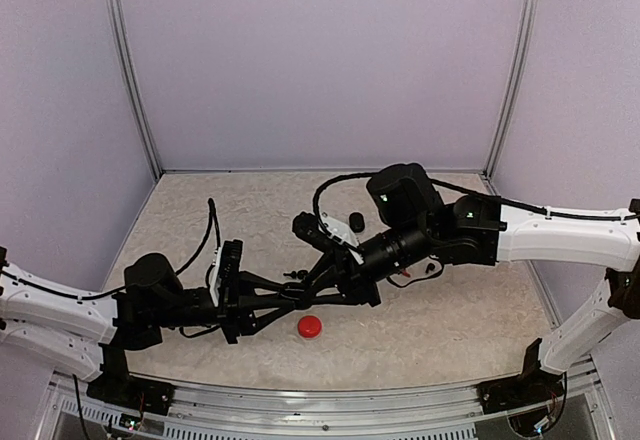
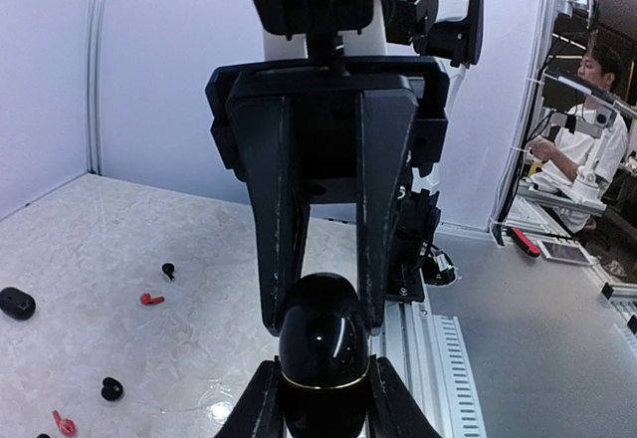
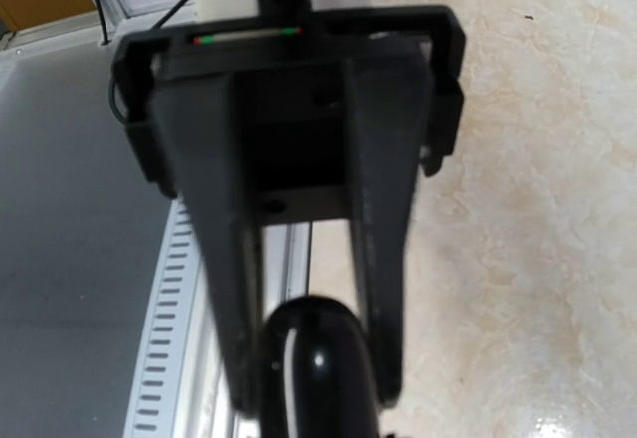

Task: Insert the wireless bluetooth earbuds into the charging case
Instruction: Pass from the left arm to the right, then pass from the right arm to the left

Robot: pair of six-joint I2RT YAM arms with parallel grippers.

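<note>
Red and pebble-shaped, a small case lies on the pale marbled table, just on the near side of the two hands and apart from them. Just past it the hands meet tip to tip over the middle of the table. The left hand, extended from the left, pinches the lower part of a glossy black charging case. A thin gold line rings the case between those fingers. The right hand comes from the opposite side. Its two long black fingers press against the rounded upper part of the same case, one on each side. The case is held off the table. Beyond the hands, on their far side, the earbuds lie loose on the table. A red earbud has a black earbud just beyond it. A second red earbud and a small black piece, too small to make out, lie a little apart from these. Farther still from the hands rests a second black case. Plain lilac walls close off the back.
</note>
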